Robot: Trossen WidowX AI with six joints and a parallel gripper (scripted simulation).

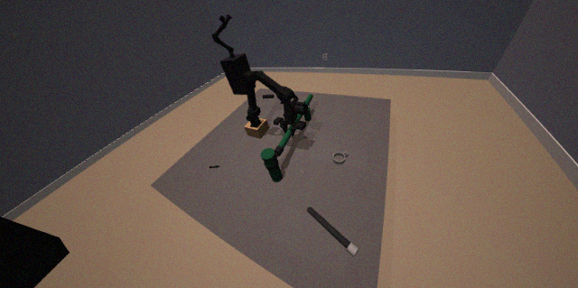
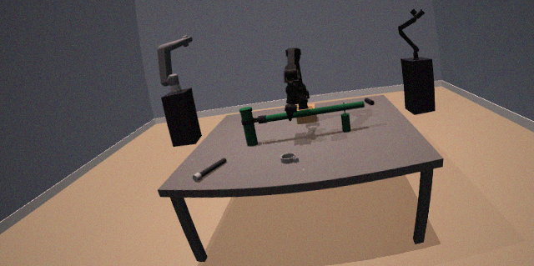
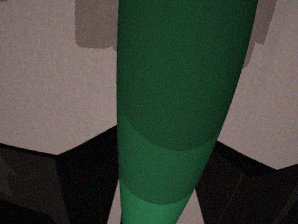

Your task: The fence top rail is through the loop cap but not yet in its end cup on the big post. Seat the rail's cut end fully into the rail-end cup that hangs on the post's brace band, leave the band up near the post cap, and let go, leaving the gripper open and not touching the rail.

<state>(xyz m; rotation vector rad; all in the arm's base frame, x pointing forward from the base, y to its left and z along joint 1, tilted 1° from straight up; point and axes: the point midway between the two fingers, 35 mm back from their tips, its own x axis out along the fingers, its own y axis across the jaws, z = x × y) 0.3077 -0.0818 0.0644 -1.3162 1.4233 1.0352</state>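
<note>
The green rail [image 1: 288,136] [image 2: 329,108] [image 3: 180,75] runs above the table from the big post to the small post and slopes up slightly away from the big post. Its near end meets the black rail-end cup [image 1: 279,150] [image 2: 262,119]; how deep it sits inside is hidden. The cup hangs on the dark band high on the big green post [image 1: 275,173] [image 2: 250,135], just below the cap. The small post [image 2: 345,122] stands under the far part of the rail, its thin loop cap around it. My gripper [image 1: 291,126] [image 2: 290,112] [image 3: 157,135] is shut on the rail's middle part.
A grey ring clamp [image 1: 339,158] [image 2: 289,156] and a dark rod with a white end [image 1: 331,229] [image 2: 213,168] lie on the table [image 2: 355,162]. A small dark bolt [image 1: 214,167], a short black cylinder [image 1: 268,97] [image 2: 369,101] and a wooden block [image 1: 256,131] [image 2: 307,119] are there too.
</note>
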